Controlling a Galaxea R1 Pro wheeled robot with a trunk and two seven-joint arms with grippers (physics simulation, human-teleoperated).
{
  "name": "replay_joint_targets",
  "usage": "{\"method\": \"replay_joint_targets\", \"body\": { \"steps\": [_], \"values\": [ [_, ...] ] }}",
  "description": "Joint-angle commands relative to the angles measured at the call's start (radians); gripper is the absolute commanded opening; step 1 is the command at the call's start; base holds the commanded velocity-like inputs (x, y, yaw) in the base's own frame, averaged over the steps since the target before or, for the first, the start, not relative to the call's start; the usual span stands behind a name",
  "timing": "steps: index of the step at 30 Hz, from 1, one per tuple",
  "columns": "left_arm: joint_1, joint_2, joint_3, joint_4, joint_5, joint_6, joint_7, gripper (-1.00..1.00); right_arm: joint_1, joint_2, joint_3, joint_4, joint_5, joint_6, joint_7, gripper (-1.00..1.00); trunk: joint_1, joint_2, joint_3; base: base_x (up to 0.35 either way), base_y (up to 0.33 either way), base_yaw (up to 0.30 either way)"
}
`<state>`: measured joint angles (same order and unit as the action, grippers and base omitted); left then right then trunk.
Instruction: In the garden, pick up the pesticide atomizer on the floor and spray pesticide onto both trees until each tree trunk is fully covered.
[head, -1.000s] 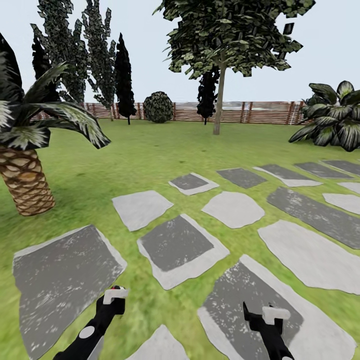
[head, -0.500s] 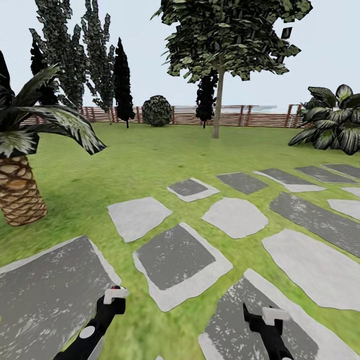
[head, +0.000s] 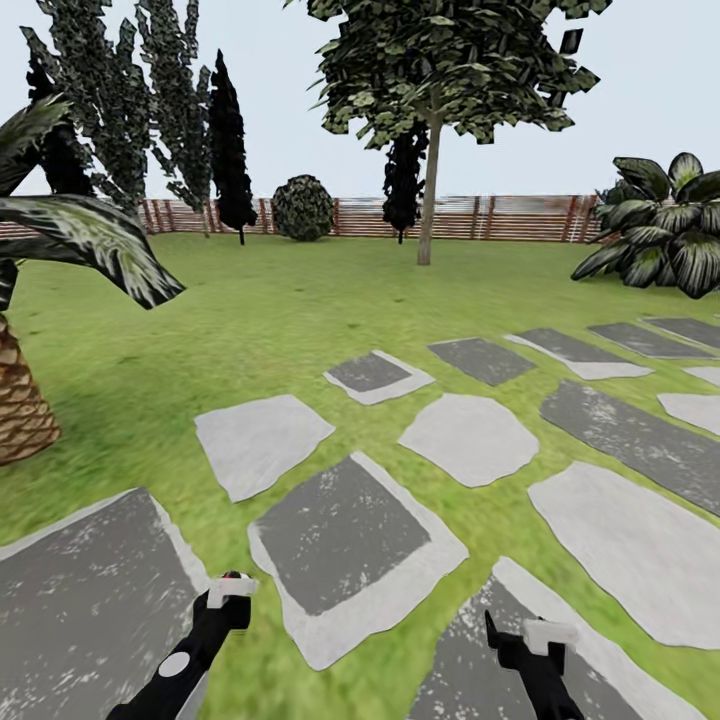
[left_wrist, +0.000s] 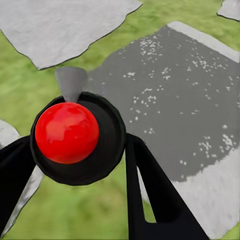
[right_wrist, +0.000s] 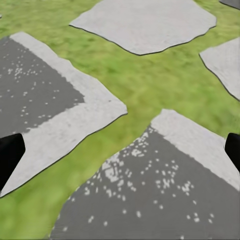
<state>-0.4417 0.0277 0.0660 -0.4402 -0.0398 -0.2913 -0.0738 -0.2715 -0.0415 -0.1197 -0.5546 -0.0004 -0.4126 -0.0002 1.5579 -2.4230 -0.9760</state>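
Note:
My left gripper (head: 228, 590) is shut on the pesticide atomizer (left_wrist: 67, 132), a small black bottle with a red top that sits between the two dark fingers (left_wrist: 150, 195). Its red cap (head: 233, 576) peeks above the gripper in the head view. Low at the right, my right gripper (head: 520, 635) hangs open with nothing in it; its fingertips sit far apart in the right wrist view (right_wrist: 120, 152). One tree (head: 450, 60) with a pale grey-beige trunk (head: 429, 195) and a dark green jagged crown stands far ahead on the garden lawn (head: 250, 300), near the fence (head: 500, 218).
Irregular stepping stones (head: 340, 535), some dark and some pale, lie in the grass under and ahead of both arms. A palm trunk (head: 15, 400) stands close at the left, its fronds reaching over the lawn. A broad-leaved bush (head: 660, 225) sits at the right. Tall dark conifers (head: 150, 100) line the far left.
The whole view has shifted: the palm has slid left toward the picture's edge and the stones have drawn nearer, so the camera has moved. Both arms keep their pose.

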Motion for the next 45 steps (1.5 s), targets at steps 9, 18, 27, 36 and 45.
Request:
{"method": "replay_joint_targets", "body": {
  "steps": [9, 18, 27, 36, 45],
  "values": [
    [0.0, 0.001, 0.001, 0.001, 0.001, 0.001, 0.0, -1.0, 0.0, -0.001, 0.0, 0.004, 0.0, 0.0, 0.002, 1.0, 0.0, 0.0, -0.014, 0.336, 0.0, -0.001],
    [0.0, 0.0, 0.0, 0.003, 0.0, 0.001, 0.0, -1.0, 0.0, -0.001, 0.0, 0.004, 0.001, 0.0, 0.003, 1.0, 0.0, 0.0, -0.025, 0.336, 0.0, 0.0],
    [0.0, -0.001, 0.0, 0.006, 0.001, 0.001, 0.001, -1.0, 0.0, 0.005, 0.005, 0.006, 0.005, 0.0, 0.006, 1.0, 0.0, 0.0, -0.025, 0.336, 0.0, 0.0],
    [0.0, 0.0, 0.0, 0.003, 0.001, 0.001, 0.0, -1.0, 0.0, 0.002, 0.002, 0.018, 0.0, 0.0, 0.002, 1.0, 0.0, 0.0, -0.025, 0.336, 0.0, 0.0],
    [0.0, 0.0, 0.0, 0.002, 0.001, 0.001, 0.0, -1.0, 0.0, 0.002, 0.003, 0.019, 0.0, 0.0, 0.002, 1.0, 0.0, 0.0, -0.035, 0.336, 0.0, 0.0]
  ]
}}
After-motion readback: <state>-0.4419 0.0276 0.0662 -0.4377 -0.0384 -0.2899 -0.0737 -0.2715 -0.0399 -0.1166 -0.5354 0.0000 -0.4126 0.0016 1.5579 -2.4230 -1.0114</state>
